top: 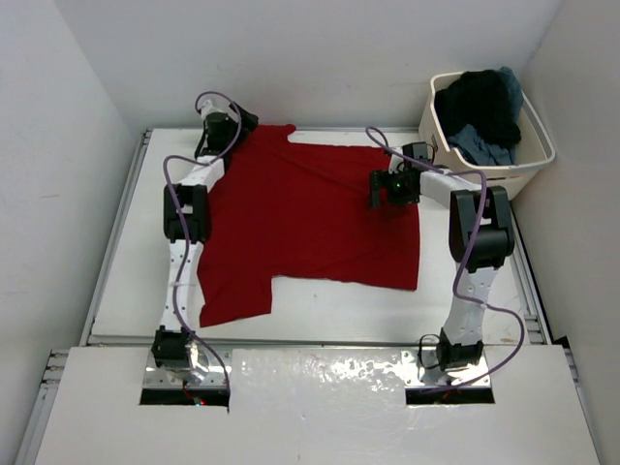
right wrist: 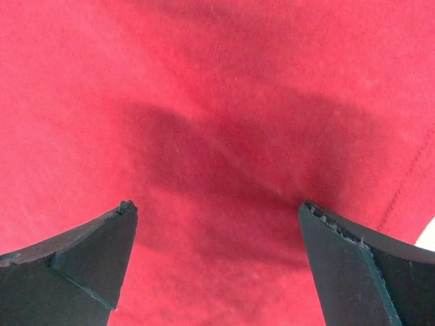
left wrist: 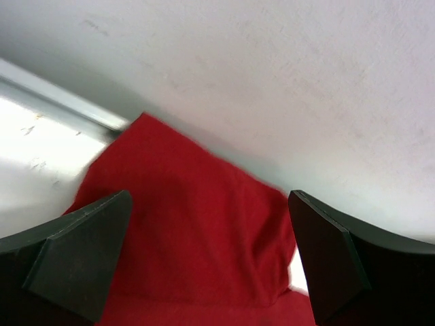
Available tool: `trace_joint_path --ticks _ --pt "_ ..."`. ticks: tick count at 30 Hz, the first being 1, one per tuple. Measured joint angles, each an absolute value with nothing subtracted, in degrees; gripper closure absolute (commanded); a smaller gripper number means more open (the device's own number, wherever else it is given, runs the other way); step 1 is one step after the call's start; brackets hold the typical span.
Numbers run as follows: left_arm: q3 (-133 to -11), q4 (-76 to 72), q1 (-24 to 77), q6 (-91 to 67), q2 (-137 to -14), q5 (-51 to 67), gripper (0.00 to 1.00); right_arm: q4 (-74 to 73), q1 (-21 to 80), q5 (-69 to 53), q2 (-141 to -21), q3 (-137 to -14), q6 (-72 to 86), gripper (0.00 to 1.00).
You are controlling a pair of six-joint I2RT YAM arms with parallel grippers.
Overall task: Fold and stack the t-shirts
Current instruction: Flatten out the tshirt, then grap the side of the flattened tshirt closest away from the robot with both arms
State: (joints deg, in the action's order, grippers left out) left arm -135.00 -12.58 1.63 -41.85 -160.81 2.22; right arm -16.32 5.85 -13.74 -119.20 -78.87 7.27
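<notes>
A red t-shirt [top: 310, 223] lies spread flat on the white table, one sleeve at the near left and one at the far left. My left gripper [top: 235, 126] hangs open over the far-left sleeve by the back wall; in the left wrist view the red cloth [left wrist: 197, 231] lies between its wide-apart fingers [left wrist: 81, 251]. Over the shirt's right upper part my right gripper [top: 386, 190] stands open, and red cloth [right wrist: 217, 102] fills its view between the spread fingertips [right wrist: 95, 251]. Neither holds anything. A black shirt [top: 480, 102] and a blue-grey one [top: 481, 145] sit bundled in the tub.
The cream plastic tub [top: 538, 160] stands at the back right corner, on the table. White walls enclose the back and sides. A metal rail [left wrist: 61, 102] runs along the table's far edge. Bare table [top: 329, 310] shows in front of the shirt.
</notes>
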Motion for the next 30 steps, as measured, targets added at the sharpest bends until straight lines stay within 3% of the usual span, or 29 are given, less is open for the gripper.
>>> trace_joint_path --ticks 6,12,17,26,30 --pt "-128.8 -2.0 1.6 -34.4 -149.7 3.2 0.0 -16.4 5.8 -13.9 -109.5 -72.1 6.7 0.01" --pt "-99.0 9.5 2.0 -33.5 -111.0 -3.2 0.0 -12.9 7.0 -11.1 -90.3 -60.0 10.7 0.01" --pt "-71.9 14.3 2.7 -39.6 -82.0 -6.9 0.0 -9.9 7.4 -6.3 -83.1 -50.4 16.3 0.01" --pt "-41.1 48.0 9.0 -51.6 -68.4 -7.0 0.0 -11.2 7.3 -1.6 -81.5 -43.7 20.1 0.01" --pt "-36.8 60.2 12.3 -55.5 -60.5 -5.8 0.0 -11.1 7.3 -1.8 -81.4 -42.9 21.4 0.01"
